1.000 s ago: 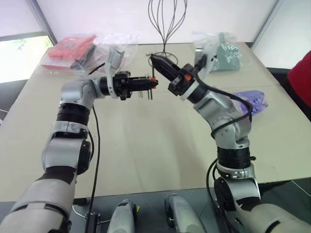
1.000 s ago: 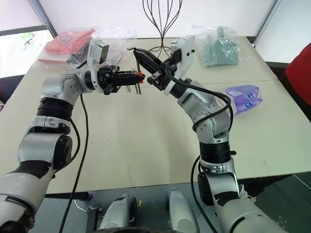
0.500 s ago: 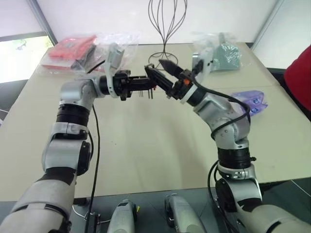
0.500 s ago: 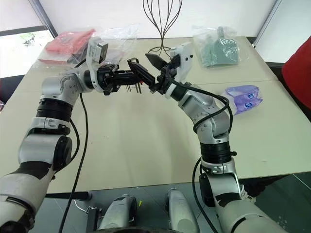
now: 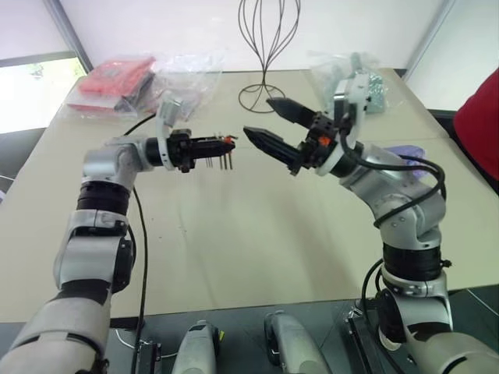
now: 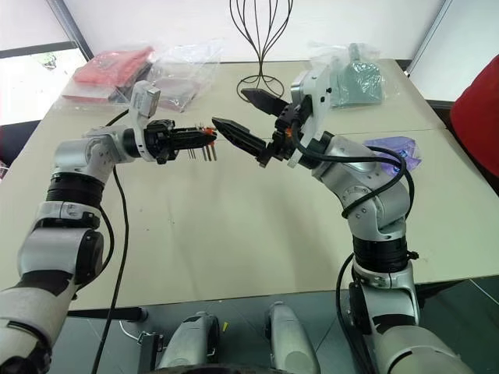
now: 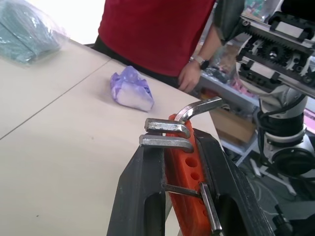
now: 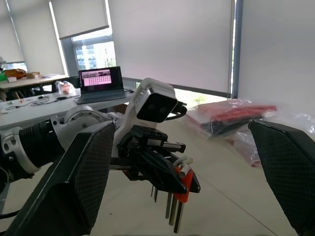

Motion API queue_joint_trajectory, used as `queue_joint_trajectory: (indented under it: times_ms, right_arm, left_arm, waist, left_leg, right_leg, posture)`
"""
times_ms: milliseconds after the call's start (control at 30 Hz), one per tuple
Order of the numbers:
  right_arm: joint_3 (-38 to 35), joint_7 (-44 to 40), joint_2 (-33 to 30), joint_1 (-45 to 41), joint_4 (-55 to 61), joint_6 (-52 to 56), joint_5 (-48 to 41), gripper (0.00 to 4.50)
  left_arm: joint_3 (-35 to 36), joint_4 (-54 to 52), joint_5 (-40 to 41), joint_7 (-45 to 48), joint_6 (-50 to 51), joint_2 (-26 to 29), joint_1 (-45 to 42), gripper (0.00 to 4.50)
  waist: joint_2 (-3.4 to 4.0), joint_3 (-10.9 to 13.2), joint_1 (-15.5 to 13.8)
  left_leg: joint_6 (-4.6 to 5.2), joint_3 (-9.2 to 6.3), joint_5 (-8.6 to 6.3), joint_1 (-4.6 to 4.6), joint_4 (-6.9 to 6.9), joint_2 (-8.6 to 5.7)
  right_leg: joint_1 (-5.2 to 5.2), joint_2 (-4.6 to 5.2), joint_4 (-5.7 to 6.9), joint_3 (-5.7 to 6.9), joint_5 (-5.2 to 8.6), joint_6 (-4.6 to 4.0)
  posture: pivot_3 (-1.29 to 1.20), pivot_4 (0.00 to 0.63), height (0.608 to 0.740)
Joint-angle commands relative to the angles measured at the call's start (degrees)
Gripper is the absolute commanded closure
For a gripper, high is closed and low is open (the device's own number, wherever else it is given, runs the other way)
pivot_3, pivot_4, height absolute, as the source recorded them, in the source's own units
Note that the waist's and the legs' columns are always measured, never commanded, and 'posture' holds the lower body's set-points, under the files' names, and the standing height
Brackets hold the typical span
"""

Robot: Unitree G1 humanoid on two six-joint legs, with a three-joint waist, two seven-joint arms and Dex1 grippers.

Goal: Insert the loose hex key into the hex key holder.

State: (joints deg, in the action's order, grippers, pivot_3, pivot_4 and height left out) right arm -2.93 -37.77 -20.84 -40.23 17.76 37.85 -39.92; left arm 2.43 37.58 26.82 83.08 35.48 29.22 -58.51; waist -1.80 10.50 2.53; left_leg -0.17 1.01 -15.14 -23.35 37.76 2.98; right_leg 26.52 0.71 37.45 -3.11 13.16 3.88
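In the head views the hex key holder (image 5: 227,141) is a small orange speck at the tip of the left end effector (image 5: 221,143), centre-left of the frame, and its short keys hang below as thin dark lines that are hard to tell apart. The left wrist view shows it plainly: the black fingers (image 7: 142,196) are clamped narrow on the orange block (image 7: 184,157), with three bent key ends at its far end. The topmost one, the loose hex key (image 7: 199,106), stands tilted and higher than the other two; how deep it sits in its hole cannot be made out. A person's red top (image 7: 157,29) is cut off at the upper edge there, and a purple-and-white packet (image 7: 132,88) lies on the bench (image 7: 54,142) in the upper left.

The right end effector (image 5: 273,125) stands wide and empty, just right of the holder. A second ago it was narrow and up against the holder; it has since spread and drawn off to the right, while the left end effector has shifted left, leaving a clear gap.
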Motion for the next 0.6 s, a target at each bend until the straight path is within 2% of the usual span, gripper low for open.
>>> queue_joint_trajectory:
  times_ms: [33,167,300,400,467,500,600]
  right_arm:
    - [1.27,-2.56,-2.6,0.79,4.55,1.52,-1.77,0.02]
    - [4.36,-4.6,-5.39,2.01,5.9,0.75,0.77,0.02]
    - [12.04,-9.88,-11.19,3.41,5.64,-4.83,9.97,0.02]
    - [12.77,-10.72,-10.84,3.3,4.06,-6.8,11.32,0.02]
    - [12.99,-11.0,-10.32,3.05,2.99,-7.71,12.01,0.0]
    - [13.09,-11.09,-10.14,2.99,2.67,-8.07,12.37,0.0]
    - [12.92,-11.07,-9.42,2.81,2.08,-8.48,12.89,0.0]
  left_arm:
    - [2.79,-5.22,2.25,-1.55,4.43,3.28,5.73,4.26]
    - [5.69,-9.85,5.39,-6.53,13.24,4.84,12.49,4.26]
    - [8.54,-9.07,7.08,-13.04,19.69,4.24,15.12,4.26]
    - [8.39,-7.49,6.32,-15.49,20.27,3.68,16.09,4.26]
    - [7.73,-4.76,4.61,-17.67,18.82,2.99,15.77,3.24]
    - [7.37,-3.74,4.04,-18.42,18.54,2.79,15.57,2.96]
    - [4.59,-0.9,0.74,-19.65,16.23,2.66,15.25,1.43]
  waist:
    - [0.01,-0.01,0.2]
    - [0.02,0.0,0.12]
    - [0.0,-0.01,-0.6]
    - [0.0,-0.01,-0.64]
    - [-0.01,-0.01,-0.7]
    - [-0.01,-0.01,-0.68]
    - [-0.01,-0.01,-0.57]
  left_leg:
    - [0.0,0.0,0.0,0.02,0.01,0.0]
    - [0.02,-0.04,-0.01,0.06,0.03,0.06]
    - [0.01,-0.13,-0.01,-0.01,0.31,0.04]
    - [0.01,-0.11,-0.01,0.0,0.41,-0.02]
    - [0.01,-0.11,-0.01,0.01,0.41,-0.02]
    - [0.01,-0.11,-0.01,0.03,0.41,-0.02]
    - [0.01,-0.11,-0.01,0.03,0.39,-0.01]
  right_leg:
    - [-0.01,0.0,0.01,-0.01,0.0,0.0]
    - [-0.02,-0.06,0.09,-0.01,0.01,-0.01]
    - [-0.12,-0.02,0.11,0.1,0.01,0.0]
    - [-0.22,0.04,0.06,0.08,0.01,0.0]
    - [-0.23,0.03,0.06,0.08,0.0,0.01]
    - [-0.24,0.03,0.06,0.08,0.0,0.01]
    - [-0.2,0.01,0.07,0.08,0.0,0.01]
  posture:
    - [0.0,0.15,0.74]
    - [0.0,0.15,0.74]
    - [0.0,0.15,0.74]
    - [0.0,0.15,0.74]
    - [0.0,0.15,0.74]
    - [0.0,0.15,0.74]
    - [0.0,0.15,0.74]
